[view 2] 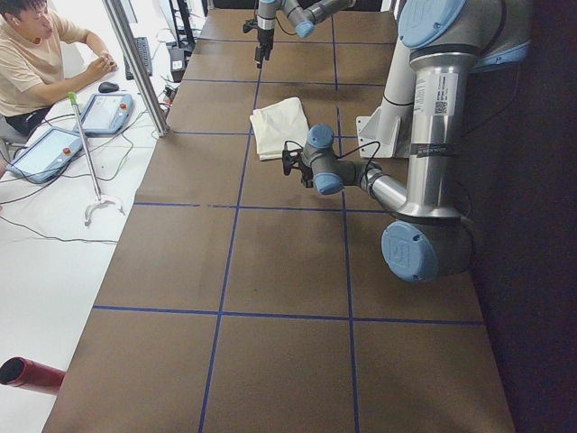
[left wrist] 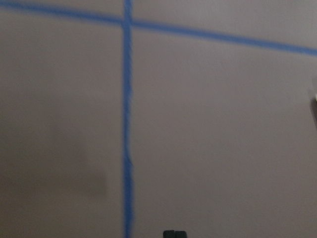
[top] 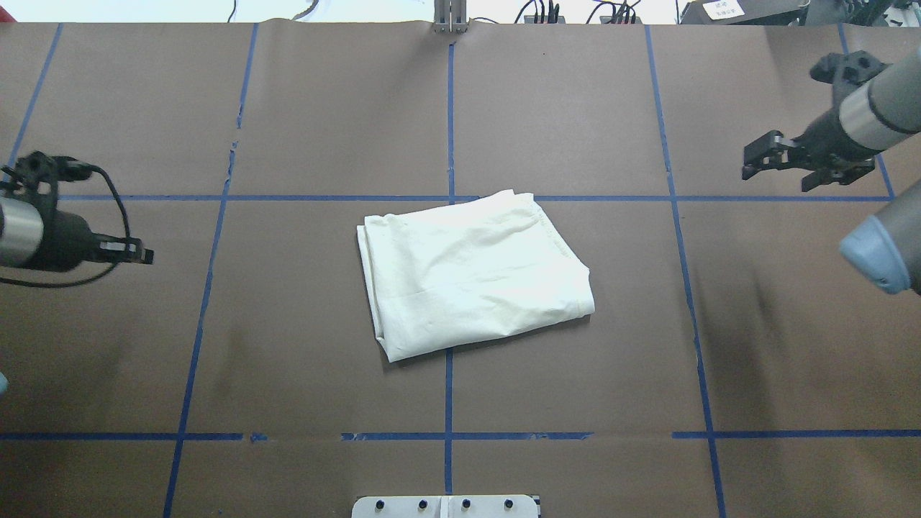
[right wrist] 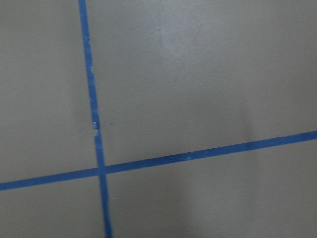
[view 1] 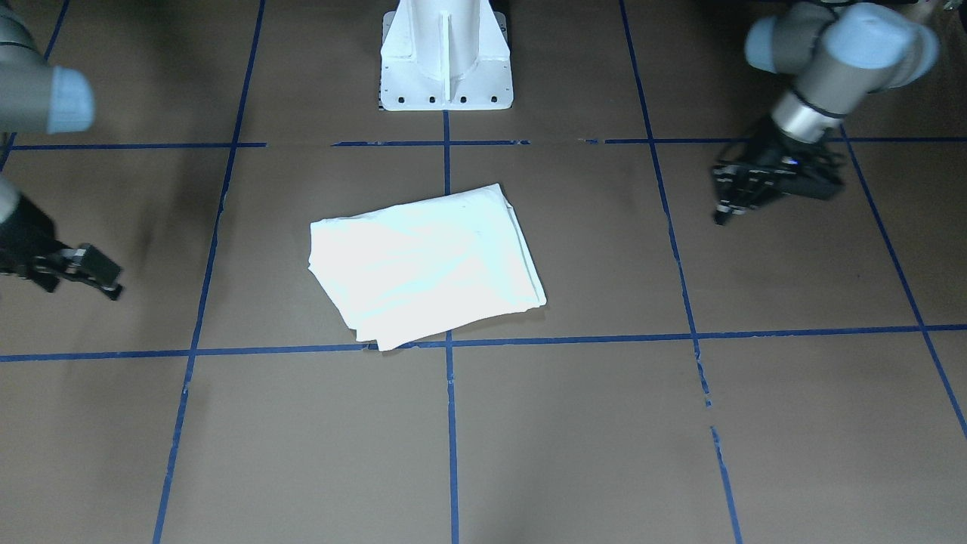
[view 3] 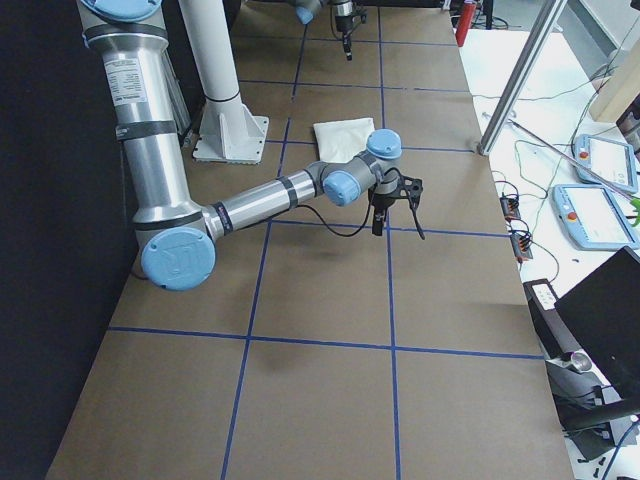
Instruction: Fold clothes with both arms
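The cream shirt (top: 475, 273) lies folded into a rough rectangle at the table's middle, its print hidden; it also shows in the front view (view 1: 427, 264). My left gripper (top: 144, 254) hovers far to the shirt's left, its fingers together and holding nothing; in the front view it (view 1: 723, 215) is at the right. My right gripper (top: 773, 169) hovers far to the shirt's right and further back, open and empty; in the front view it (view 1: 94, 273) is at the left. Both wrist views show only bare table and tape.
The brown table (top: 324, 129) carries a grid of blue tape lines (top: 450, 108). The white pedestal base (view 1: 446, 60) stands at the robot's edge in front of the shirt. A seated person (view 2: 36, 54) with tablets is beyond the table's far side.
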